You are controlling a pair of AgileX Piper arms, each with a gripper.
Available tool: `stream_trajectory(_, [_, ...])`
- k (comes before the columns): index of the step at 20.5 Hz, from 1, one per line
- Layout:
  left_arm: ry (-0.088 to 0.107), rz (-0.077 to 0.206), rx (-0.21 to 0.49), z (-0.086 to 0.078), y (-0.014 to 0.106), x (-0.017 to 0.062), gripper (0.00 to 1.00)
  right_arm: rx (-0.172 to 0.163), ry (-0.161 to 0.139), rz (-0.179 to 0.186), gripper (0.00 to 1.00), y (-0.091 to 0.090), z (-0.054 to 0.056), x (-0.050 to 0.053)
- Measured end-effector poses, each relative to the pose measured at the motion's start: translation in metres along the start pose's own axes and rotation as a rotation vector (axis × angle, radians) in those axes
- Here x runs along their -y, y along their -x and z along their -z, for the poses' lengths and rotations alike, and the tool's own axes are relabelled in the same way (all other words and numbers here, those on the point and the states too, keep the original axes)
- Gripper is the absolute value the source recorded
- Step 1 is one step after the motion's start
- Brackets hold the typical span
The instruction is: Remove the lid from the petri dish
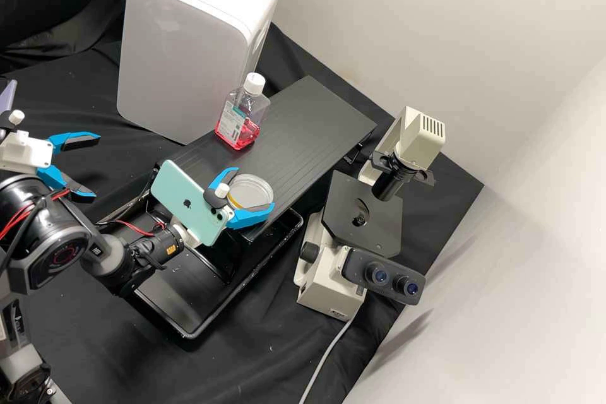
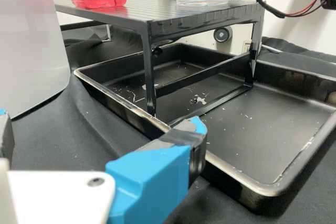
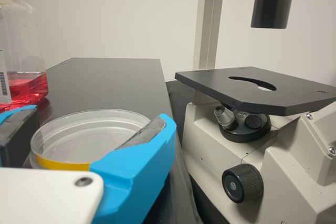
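1. Broadly, the black shelf (image 1: 303, 126) stood in a black tray (image 1: 189, 322) on black cloth (image 1: 284, 353), and its top was bare between flask and dish.
2. A white box (image 1: 189, 38) sat beside the shelf's far left, and a microscope (image 1: 360, 252) stood just right of it.
3. The right gripper (image 1: 243, 199) lay level over the shelf's near edge, its fingers closed on the petri dish (image 1: 250, 191), whose clear lid (image 3: 89, 127) was in place.
4. The left gripper (image 1: 76, 163) hung well left of the shelf, spread wide and empty.
5. A red-filled flask (image 1: 242, 115) stood at the shelf's left edge.
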Motion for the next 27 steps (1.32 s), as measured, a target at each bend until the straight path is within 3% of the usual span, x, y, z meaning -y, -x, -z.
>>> stream_trajectory(8, [-0.006,0.006,-0.003,0.001,0.000,0.0014,1.00,-0.003,-0.003,-0.003,0.00,0.000,0.001,-0.001])
stream_trajectory(18, [-0.003,0.006,-0.008,0.000,0.000,0.0018,1.00,-0.049,-0.004,-0.031,0.00,0.004,0.012,-0.010])
stream_trajectory(24, [-0.003,0.006,-0.008,0.000,0.000,0.0018,1.00,-0.050,-0.004,-0.032,0.00,0.004,0.012,-0.010])
stream_trajectory(27, [-0.003,0.006,-0.008,0.000,0.000,0.0018,1.00,-0.074,-0.006,-0.020,0.00,0.004,0.018,-0.007])
